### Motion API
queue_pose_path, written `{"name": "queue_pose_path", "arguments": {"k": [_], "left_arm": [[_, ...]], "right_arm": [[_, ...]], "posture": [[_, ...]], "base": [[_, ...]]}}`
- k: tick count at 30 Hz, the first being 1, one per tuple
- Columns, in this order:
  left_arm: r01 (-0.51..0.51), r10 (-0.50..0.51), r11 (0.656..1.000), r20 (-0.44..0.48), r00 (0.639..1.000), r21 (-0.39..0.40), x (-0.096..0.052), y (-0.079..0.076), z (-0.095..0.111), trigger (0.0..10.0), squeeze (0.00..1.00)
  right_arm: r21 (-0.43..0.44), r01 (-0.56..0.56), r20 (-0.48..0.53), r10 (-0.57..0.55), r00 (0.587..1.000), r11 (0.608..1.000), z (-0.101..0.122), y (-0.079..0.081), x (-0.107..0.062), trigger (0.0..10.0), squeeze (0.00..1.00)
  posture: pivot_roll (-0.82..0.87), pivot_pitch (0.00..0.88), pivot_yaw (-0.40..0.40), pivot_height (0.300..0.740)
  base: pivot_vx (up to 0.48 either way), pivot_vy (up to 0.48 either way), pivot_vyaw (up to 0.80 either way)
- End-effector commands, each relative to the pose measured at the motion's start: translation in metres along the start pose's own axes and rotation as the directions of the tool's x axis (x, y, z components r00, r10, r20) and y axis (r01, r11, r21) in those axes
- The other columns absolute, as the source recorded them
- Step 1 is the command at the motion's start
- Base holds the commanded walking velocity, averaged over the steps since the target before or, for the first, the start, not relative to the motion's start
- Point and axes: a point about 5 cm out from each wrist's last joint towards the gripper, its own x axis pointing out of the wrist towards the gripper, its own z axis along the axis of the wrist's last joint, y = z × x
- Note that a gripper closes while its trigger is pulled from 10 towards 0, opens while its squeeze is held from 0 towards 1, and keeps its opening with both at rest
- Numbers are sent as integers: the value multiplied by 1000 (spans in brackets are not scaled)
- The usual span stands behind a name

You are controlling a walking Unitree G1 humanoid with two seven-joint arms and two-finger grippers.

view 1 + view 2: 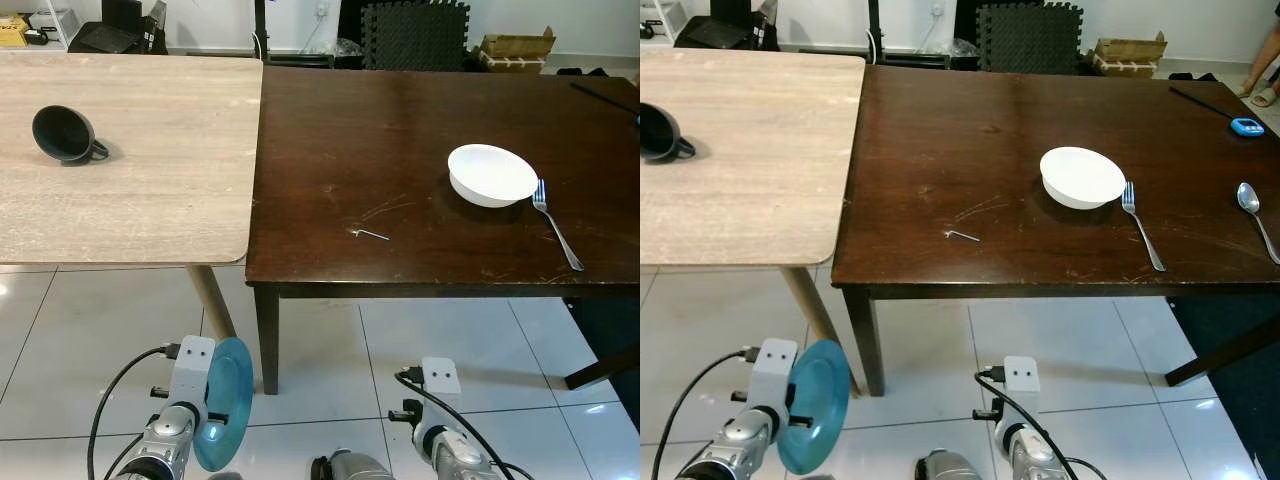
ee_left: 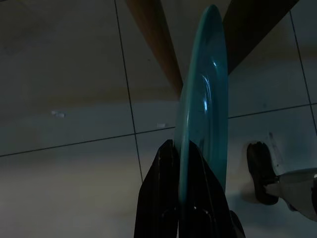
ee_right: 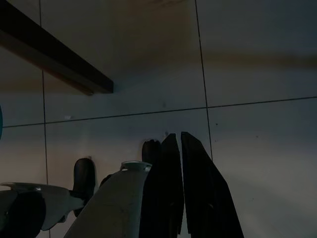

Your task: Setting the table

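My left gripper (image 2: 181,148) hangs low over the floor in front of the tables, shut on the rim of a teal plate (image 1: 222,404) held on edge. The same plate (image 2: 203,104) rises between its black fingers in the left wrist view. On the dark wooden table (image 1: 400,120) a white bowl (image 1: 491,174) stands with a fork (image 1: 556,222) just to its right, and a spoon (image 1: 1256,216) lies further right. My right gripper (image 3: 179,144) hangs idle over the floor, shut and holding nothing.
A black mug (image 1: 64,135) lies on its side on the light wooden table (image 1: 150,190) to the left. A small metal bit (image 1: 370,234) lies near the dark table's front edge. A blue object (image 1: 1246,126) rests at the far right. Boxes and foam mats (image 1: 415,35) stand behind.
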Motion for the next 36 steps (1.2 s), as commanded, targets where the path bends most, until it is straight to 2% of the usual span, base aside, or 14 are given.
{"name": "queue_pose_path", "arguments": {"k": [1, 36], "left_arm": [[5, -5, 1000, -17, 1000, -8, -1, -2, -5, 10000, 0], [-4, 3, 1000, -19, 1000, -10, -1, 1, -7, 10000, 0]], "right_arm": [[1, 2, -15, -2, 1000, 1000, -4, -1, -1, 10000, 0], [0, 0, -16, 0, 1000, 1000, -6, -1, -2, 10000, 0]], "posture": [[52, 20, 3, 740], [59, 24, -4, 740]], "base": [[0, 0, 0], [0, 0, 0]]}}
